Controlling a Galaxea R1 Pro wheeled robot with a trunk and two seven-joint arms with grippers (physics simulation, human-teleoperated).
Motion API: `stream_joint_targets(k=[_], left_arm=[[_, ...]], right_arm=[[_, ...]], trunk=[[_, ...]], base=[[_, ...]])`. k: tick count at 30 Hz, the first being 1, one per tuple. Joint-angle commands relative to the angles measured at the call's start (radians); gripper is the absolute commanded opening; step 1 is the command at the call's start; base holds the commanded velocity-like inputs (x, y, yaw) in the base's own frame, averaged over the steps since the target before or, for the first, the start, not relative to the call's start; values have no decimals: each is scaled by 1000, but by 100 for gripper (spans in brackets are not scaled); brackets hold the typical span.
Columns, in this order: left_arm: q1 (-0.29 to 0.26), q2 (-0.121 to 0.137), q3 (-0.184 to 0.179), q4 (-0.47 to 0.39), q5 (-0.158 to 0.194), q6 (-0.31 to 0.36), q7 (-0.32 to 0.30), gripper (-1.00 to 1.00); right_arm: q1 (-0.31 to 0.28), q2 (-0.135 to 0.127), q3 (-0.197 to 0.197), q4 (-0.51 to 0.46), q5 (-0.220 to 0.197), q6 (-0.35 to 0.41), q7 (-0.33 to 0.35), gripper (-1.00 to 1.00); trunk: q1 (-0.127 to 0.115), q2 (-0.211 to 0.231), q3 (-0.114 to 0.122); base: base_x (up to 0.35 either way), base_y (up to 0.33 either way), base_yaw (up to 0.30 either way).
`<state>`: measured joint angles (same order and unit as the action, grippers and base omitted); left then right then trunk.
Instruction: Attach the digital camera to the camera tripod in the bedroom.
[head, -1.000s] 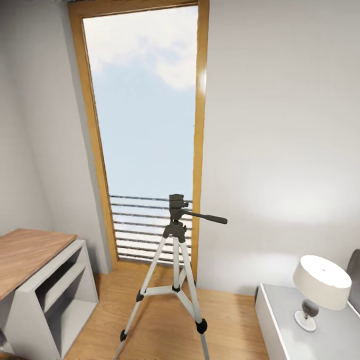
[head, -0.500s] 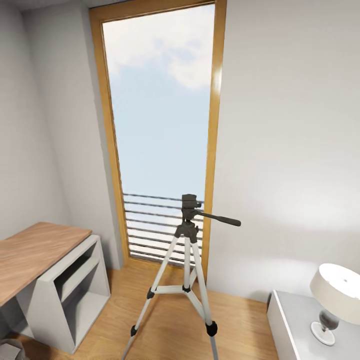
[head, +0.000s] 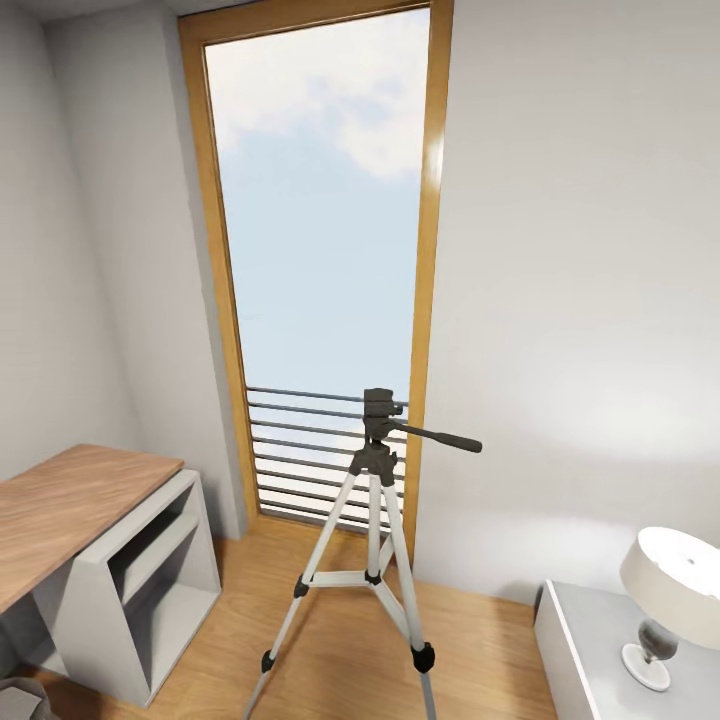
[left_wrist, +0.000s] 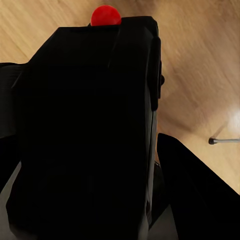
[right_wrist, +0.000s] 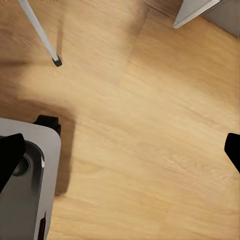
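Note:
The camera tripod (head: 375, 540) stands on the wood floor before the tall window, its black head (head: 378, 412) upright and the pan handle (head: 445, 438) pointing right. My left gripper (left_wrist: 100, 160) is shut on the digital camera (left_wrist: 90, 125), a black body with its red button (left_wrist: 105, 14) at the far end. One tripod foot (left_wrist: 212, 141) shows on the floor beyond it. My right gripper (right_wrist: 120, 152) hangs open over bare floor, with a tripod leg (right_wrist: 39, 31) and its foot (right_wrist: 57, 62) ahead.
A wood-topped desk (head: 60, 505) with white shelving (head: 150, 585) stands at the left. At the right, a white nightstand (head: 590, 655) carries a lamp (head: 680, 585). The robot's grey base (right_wrist: 20, 195) is under the right arm. A wood-framed window (head: 325, 200) is set in the back wall.
The head view shifted a second ago, sliding the tripod and desk rightward in the picture; since half a second ago it has held still. Nothing in the room moved.

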<state>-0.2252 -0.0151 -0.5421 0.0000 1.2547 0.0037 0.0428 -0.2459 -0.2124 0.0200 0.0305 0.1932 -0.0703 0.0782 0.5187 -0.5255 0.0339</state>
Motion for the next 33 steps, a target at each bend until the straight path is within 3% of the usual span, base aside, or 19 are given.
stream_joint_targets(k=[1,33], left_arm=[[0,0,-9,0,5,1,4,-100],[0,-1,-9,0,4,1,3,-100]], right_arm=[[-1,-1,2,3,5,-6,2,100],[-1,4,2,3,5,1,2,100]], trunk=[[0,-1,0],[0,-1,0]], base=[[0,0,0],[41,-28,0]])
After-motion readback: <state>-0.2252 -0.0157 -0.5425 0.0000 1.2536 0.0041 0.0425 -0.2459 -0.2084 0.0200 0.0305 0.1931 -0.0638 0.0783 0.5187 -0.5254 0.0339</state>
